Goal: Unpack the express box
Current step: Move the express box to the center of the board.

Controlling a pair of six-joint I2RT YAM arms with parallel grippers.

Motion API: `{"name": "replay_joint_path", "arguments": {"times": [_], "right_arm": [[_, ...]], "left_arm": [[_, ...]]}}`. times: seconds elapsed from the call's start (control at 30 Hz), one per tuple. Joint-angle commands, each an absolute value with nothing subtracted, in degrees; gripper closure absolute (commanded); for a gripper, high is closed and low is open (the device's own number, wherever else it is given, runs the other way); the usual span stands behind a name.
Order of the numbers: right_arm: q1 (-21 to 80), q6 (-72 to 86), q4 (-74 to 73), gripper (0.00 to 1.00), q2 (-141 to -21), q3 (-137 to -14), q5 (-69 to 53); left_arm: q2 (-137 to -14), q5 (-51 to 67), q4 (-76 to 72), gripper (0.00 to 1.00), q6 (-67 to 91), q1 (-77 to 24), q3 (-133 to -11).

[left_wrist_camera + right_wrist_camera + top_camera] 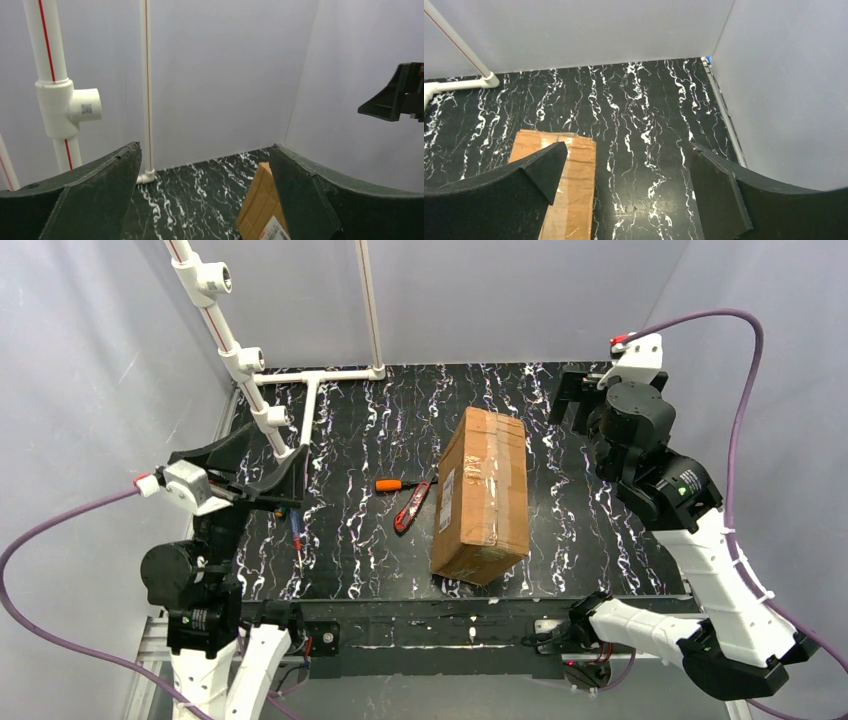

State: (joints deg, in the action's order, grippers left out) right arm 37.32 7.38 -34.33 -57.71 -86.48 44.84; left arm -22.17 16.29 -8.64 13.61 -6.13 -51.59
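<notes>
Lab cell — white walls [500,290], PVC pipe frame [243,360], marbled table [350,420]

Express box [482,495]: brown corrugated cardboard, matt, faintly ribbed. Tape [492,475] along its top seam: clear plastic, glossy, wrinkled. Label [446,502] on the 9 o'clock face: white paper. Table [350,430]: black top with white marble veining, smooth, slight sheen. Pipes [240,355] at 11 o'clock: white plastic, smooth, semi-gloss. Fingers [95,195] of left gripper [205,147]: black, matt, grainy, edges rough. Walls [480,290]: pale grey, matt.
</notes>
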Motion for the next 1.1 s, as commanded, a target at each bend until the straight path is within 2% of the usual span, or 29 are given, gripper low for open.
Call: {"name": "replay_joint_path", "arguments": {"times": [0.0,0.23,0.33,0.4,0.43,0.53,0.87,1.07], "right_arm": [[37.4,7.7,-35.1,0.0,-55.2,-88.4,43.1],[37.5,9.0,-38.0,0.0,-57.1,-84.7,38.6],[37.4,9.7,-37.9,0.0,-59.1,-83.0,34.5],[37.4,10.0,-37.9,0.0,-60.4,-82.4,30.8],[37.5,10.5,-38.0,0.0,-61.2,-82.2,29.3],[37.4,13.2,-39.1,0.0,-62.5,-80.8,29.9],[37.4,11.6,-37.5,0.0,-65.5,-78.4,24.3],[37.4,11.1,-39.5,0.0,-67.8,-80.9,23.6]], "left_arm": [[-25.2,13.0,4.2,0.01,13.4,-6.3,-57.8],[-25.5,7.2,8.7,0.01,21.1,-6.5,-56.7],[-25.6,-2.2,12.0,0.01,30.7,-6.5,-56.1],[-27.3,-11.1,22.4,0.01,43.2,-6.5,-58.5],[-28.2,-12.6,27.2,0.01,44.1,-6.5,-59.8],[-30.0,-9.7,30.9,0.01,38.0,-6.5,-62.5],[-31.3,-7.6,35.8,0.01,33.1,-6.5,-62.7],[-31.3,-0.1,38.3,0.01,27.9,-6.5,-63.1]]}}
